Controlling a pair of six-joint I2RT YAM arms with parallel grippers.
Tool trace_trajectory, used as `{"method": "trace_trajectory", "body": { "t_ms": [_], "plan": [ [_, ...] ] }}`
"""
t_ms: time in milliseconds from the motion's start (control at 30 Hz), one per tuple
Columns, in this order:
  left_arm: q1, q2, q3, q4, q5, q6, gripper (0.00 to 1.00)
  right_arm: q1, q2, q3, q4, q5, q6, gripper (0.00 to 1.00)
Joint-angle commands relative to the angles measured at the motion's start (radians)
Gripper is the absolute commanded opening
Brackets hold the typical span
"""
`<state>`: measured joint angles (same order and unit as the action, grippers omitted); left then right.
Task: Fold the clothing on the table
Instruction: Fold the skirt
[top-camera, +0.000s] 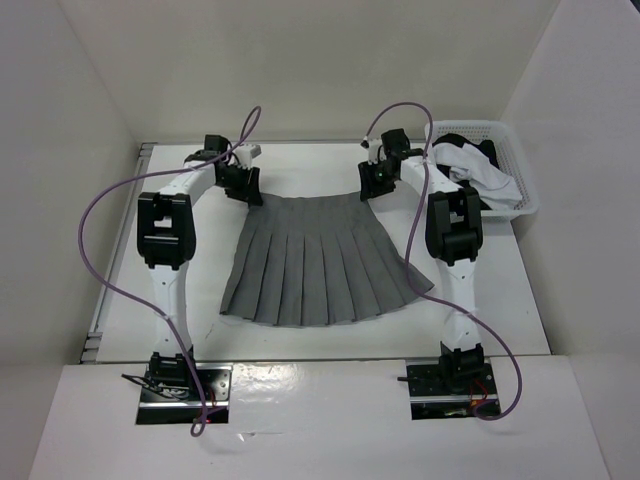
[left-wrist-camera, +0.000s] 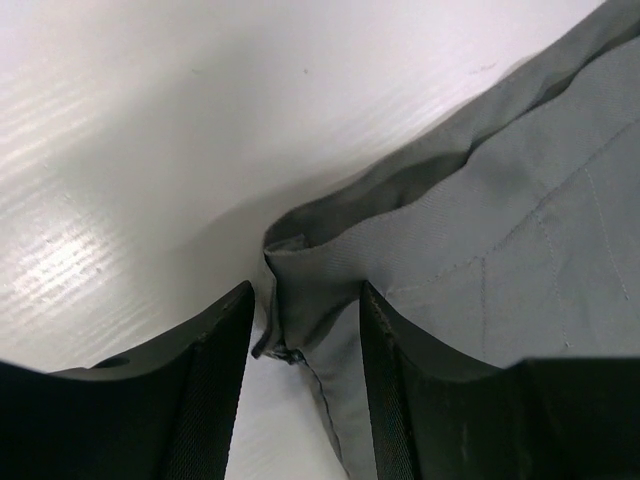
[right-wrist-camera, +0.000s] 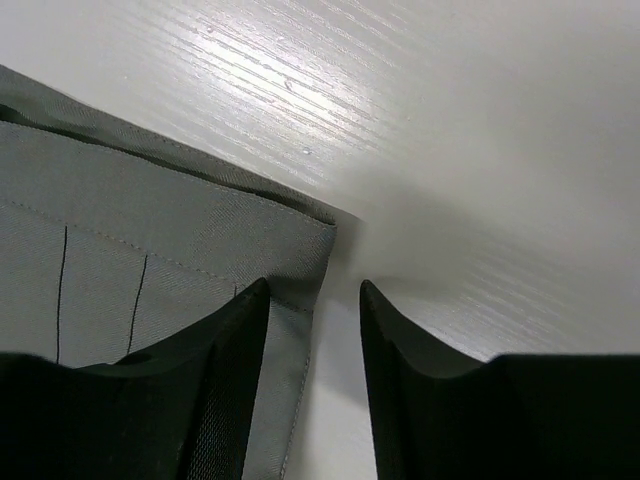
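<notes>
**Both claws parted at the skirt's waistband corners**

The grey pleated skirt (top-camera: 320, 265) lies spread flat in the middle of the tabletop (top-camera: 130, 300). Its waistband is on the far side and its hem fans out toward the arm bases.

At the skirt's far-left corner the left claw (left-wrist-camera: 305, 295) sits low with its jaws apart, straddling the waistband corner (left-wrist-camera: 300, 250). The cloth is rucked up between the fingers, but neither one presses it, so nothing is gripped.

At the far-right corner the right claw (right-wrist-camera: 315, 295) is parted too. One finger hangs over the end of the waistband (right-wrist-camera: 300, 240), the other over bare tabletop just beside the skirt, and the edge lies in the gap unpinched.

Right of the skirt, near its far-right corner, a white lattice basket (top-camera: 535, 200) holds a white-and-black garment (top-camera: 480, 170). It looks to be no part of this job.

The skirt looks thin, light and limp, so I'd expect it to sag from wherever it is held, with the pleats splaying if it is dragged. The stitched, doubled waistband is probably its firmest part. The two corners seem the right hold, if pinched deep enough to catch every layer. The tabletop looks smooth, so the cloth should slide easily, and lifting one corner alone would likely skew the fold.
</notes>
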<state>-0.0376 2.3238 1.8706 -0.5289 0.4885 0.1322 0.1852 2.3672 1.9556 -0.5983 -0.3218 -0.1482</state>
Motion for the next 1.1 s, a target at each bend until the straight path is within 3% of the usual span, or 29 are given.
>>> {"method": "trace_trajectory", "body": {
  "t_ms": [0,400,867,967,1067],
  "plan": [
    [-0.004,0.037,0.068,-0.029,0.021,0.023,0.54,-0.004,0.013,0.045,-0.005,-0.022,-0.004,0.46],
    [-0.004,0.068,0.114,-0.048,0.058,0.023,0.53,-0.004,0.060,0.117,-0.044,-0.042,-0.004,0.46],
    [-0.004,0.068,0.082,-0.048,0.058,0.032,0.46,0.016,0.141,0.224,-0.083,-0.060,-0.004,0.33],
    [-0.004,0.068,0.091,-0.048,0.058,0.032,0.42,0.016,0.141,0.224,-0.083,-0.069,-0.004,0.27],
    [-0.004,0.068,0.091,-0.048,0.058,0.032,0.28,0.025,0.141,0.224,-0.092,-0.069,-0.013,0.17]
  ]
}}
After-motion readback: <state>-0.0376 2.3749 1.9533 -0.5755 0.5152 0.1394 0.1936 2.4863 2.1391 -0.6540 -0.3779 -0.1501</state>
